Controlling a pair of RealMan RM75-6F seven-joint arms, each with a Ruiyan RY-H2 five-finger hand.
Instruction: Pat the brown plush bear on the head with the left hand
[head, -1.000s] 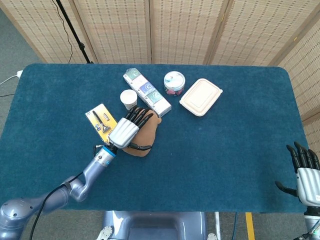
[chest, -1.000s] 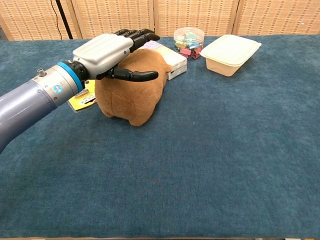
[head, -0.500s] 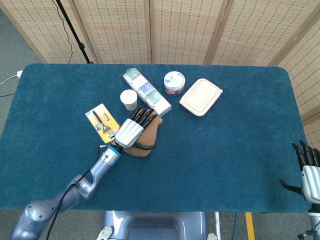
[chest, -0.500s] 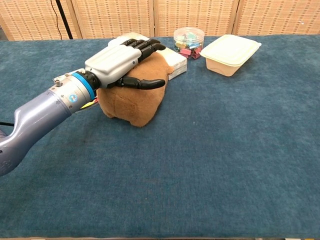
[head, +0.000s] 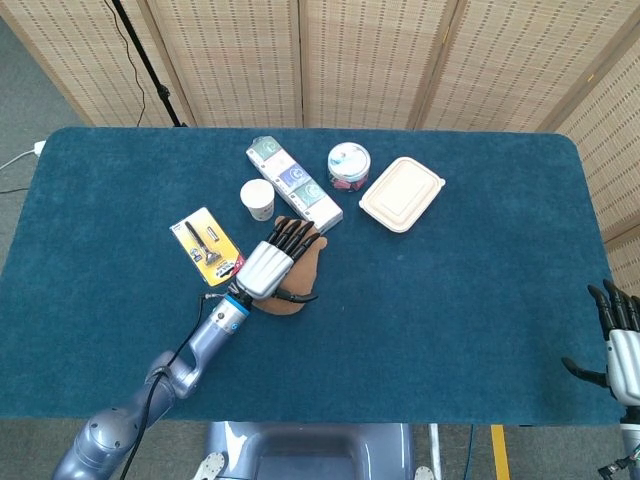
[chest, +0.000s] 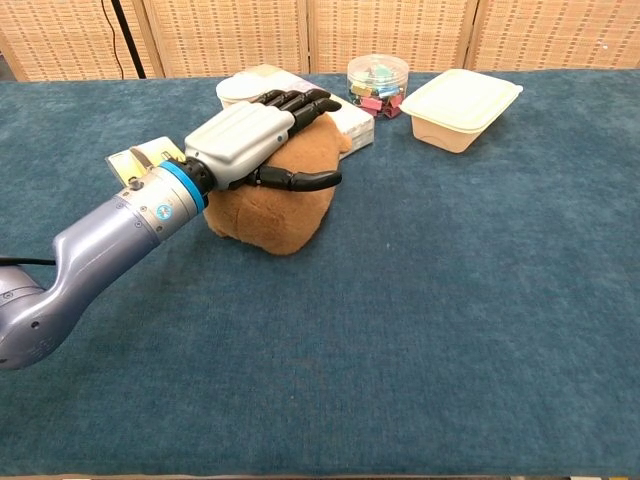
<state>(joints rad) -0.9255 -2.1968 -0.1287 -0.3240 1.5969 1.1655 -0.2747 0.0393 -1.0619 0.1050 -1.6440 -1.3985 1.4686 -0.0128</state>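
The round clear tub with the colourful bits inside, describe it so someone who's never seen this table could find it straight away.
Start at the far edge of the blue table, near the middle. There a beige lidded food box sits beside a long white carton; the tub stands between them. It is the only see-through, round container, filled with small multicoloured pieces.

Plush bear (chest: 275, 205) sitting on tabletop (head: 450, 290), left of centre. Left hand (chest: 250, 140) being rested flat on top of bear. Long box (head: 295, 183) and cup (head: 258, 198) lying just behind bear; card (head: 206, 246) to its left. Jar (head: 348, 166) and lidded container (head: 401, 193) sitting behind, rightward. Right hand (head: 622, 345) being held off tabletop's right edge.
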